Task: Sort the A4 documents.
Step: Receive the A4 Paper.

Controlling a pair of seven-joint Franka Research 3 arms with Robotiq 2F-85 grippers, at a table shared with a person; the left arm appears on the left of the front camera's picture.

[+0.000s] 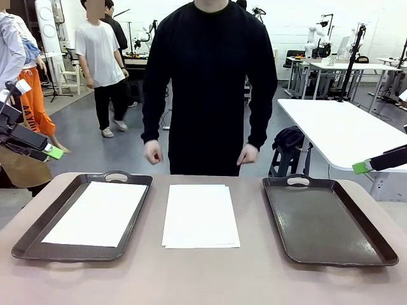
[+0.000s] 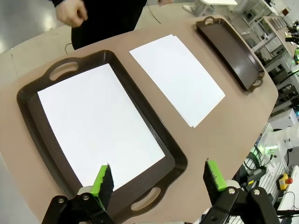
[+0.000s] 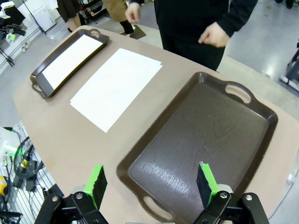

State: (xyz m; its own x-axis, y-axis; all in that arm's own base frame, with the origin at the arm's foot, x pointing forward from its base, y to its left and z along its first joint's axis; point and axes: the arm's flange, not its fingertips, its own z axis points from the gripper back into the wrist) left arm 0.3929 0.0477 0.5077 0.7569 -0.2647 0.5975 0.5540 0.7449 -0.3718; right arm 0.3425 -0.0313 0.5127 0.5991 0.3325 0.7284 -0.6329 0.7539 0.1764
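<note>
1. The left gripper [image 2: 158, 177] hangs with its jaws spread wide. It is empty and touches nothing, poised above the near end of the left tray [image 2: 28, 107].
2. The right gripper [image 3: 152, 181] is just as wide and empty, above the near end of the right tray [image 3: 261, 140], whose dark floor is bare.
3. A person stands at the far side of the table [image 1: 203, 279], one hand [image 1: 152, 152] and the other hand [image 1: 247, 154] hanging just beyond its edge.
4. A small pile of A4 documents [image 1: 200, 216] lies flat on the table between the trays, touching neither and well apart from both grippers.
5. A single sheet [image 2: 98, 126] lies inside the left tray, ahead of the left gripper's fingers.
</note>
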